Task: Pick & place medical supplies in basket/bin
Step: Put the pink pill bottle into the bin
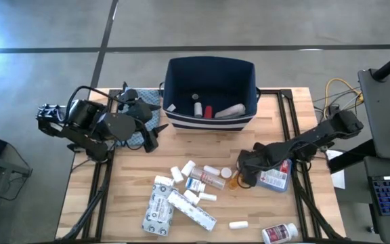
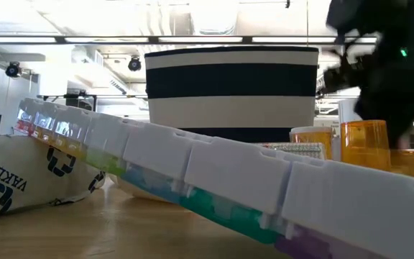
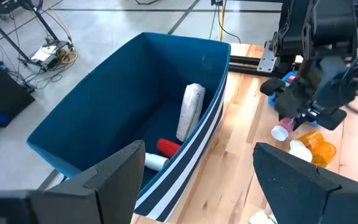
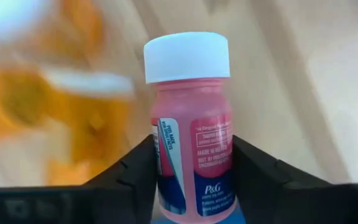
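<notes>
Two arms: both are showing over the desk (image 1: 134,203), the left one by the left edge, the right one reaching in from the right edge.
Right gripper (image 1: 244,165): its jaws are closing on a pink bottle (image 4: 191,134) with a white cap, one finger pressing each side of the body; it is sitting right of the desk's middle, in front of the bin.
Pink bottle: it is lying in the grip just beside an orange vial (image 3: 321,148), with its cap pointing away from the wrist.
Left gripper (image 3: 197,171): its jaws are standing wide apart and holding nothing; it is hanging near the back-left corner of the desk, beside the bin's left wall.
Bin (image 1: 181,74): it is standing at the middle of the desk's back edge, navy with white stripes on its walls.
Inside the bin: a red tube (image 3: 168,147), a white bottle (image 3: 155,162) and a white pouch (image 3: 190,111) are lying on the floor.
Loose supplies: white bottles, cartons (image 1: 160,205) and a long white pill organiser (image 1: 192,210) are lying towards the front edge, left of the right gripper.
Front-right corner: a white bottle with a red label (image 1: 280,233) is lying on its side.
Blue-and-red packet (image 1: 276,177): it is lying flat under the right arm.
</notes>
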{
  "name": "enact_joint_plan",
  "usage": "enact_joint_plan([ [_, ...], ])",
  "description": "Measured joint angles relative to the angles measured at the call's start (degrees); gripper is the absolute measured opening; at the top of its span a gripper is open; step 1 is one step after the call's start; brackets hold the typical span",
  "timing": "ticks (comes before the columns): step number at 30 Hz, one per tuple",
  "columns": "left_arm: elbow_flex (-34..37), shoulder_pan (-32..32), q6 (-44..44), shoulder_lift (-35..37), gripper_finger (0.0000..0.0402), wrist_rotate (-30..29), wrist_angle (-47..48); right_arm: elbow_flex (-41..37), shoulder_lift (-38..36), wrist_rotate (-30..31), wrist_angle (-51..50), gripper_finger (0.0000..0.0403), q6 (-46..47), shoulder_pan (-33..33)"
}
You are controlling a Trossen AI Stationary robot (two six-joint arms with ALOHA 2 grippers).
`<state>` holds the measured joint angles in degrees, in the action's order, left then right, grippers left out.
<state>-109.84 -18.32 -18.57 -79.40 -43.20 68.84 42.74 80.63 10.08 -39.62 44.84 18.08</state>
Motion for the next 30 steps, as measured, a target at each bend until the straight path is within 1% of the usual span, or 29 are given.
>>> enact_joint_plan([
  [2, 0.00, 0.02, 0.00, 0.00, 0.0277, 0.00, 0.00, 1.68, -2.51, 2.17, -0.41, 0.0140, 1.36, -0.36],
  [6, 0.00, 0.01, 0.00, 0.00, 0.0277, -0.01, 0.00, 7.09, -9.46, 8.00, -0.57, 0.0140, 2.37, -1.67],
  [9, 0.00, 0.00, 0.00, 0.00, 0.0277, -0.02, 0.00, 12.30, -14.62, 13.89, -0.70, 0.0140, 0.66, -3.15],
  [12, 0.00, 0.02, 0.00, 0.00, 0.0277, -0.02, -0.01, 18.47, -18.20, 21.58, -0.46, 0.0140, -3.28, -5.49],
  [14, 0.00, 0.02, -0.02, 0.00, 0.0277, -0.02, -0.02, 22.41, -19.09, 25.71, -0.02, 0.0141, -7.74, -8.18],
  [16, 0.00, 0.01, -0.02, -0.03, 0.0277, 0.00, -0.02, 25.96, -18.78, 26.35, 0.04, 0.0141, -12.40, -13.01],
  [17, 0.00, 0.01, -0.02, -0.09, 0.0277, -0.02, -0.02, 27.53, -18.20, 25.34, 0.01, 0.0142, -13.98, -16.21],
  [18, 0.00, 0.00, -0.02, -0.12, 0.0277, -0.01, -0.02, 28.98, -17.39, 22.24, -0.03, 0.0142, -15.19, -19.95],
  [19, 0.00, 0.00, -0.02, -0.14, 0.0277, 0.00, -0.02, 30.35, -16.17, 18.09, -0.08, 0.0142, -16.03, -24.03],
  [22, 0.00, 0.02, -0.02, -0.17, 0.0277, 0.00, -0.04, 33.87, -11.21, 2.32, -0.37, 0.0151, -18.48, -35.58],
  [24, 0.00, 0.01, -0.02, -0.17, 0.0277, 0.00, -0.04, 35.92, -7.16, -4.99, -0.67, 0.0165, -19.93, -40.80],
  [26, 0.00, 0.01, -0.02, -0.17, 0.0277, 0.00, -0.04, 37.97, -3.23, -9.08, -0.79, 0.0186, -22.69, -44.12],
  [30, 0.00, 0.00, -0.02, -0.17, 0.0277, 0.00, -0.07, 43.64, 2.48, -9.74, -3.58, 0.0233, -27.90, -45.81],
])
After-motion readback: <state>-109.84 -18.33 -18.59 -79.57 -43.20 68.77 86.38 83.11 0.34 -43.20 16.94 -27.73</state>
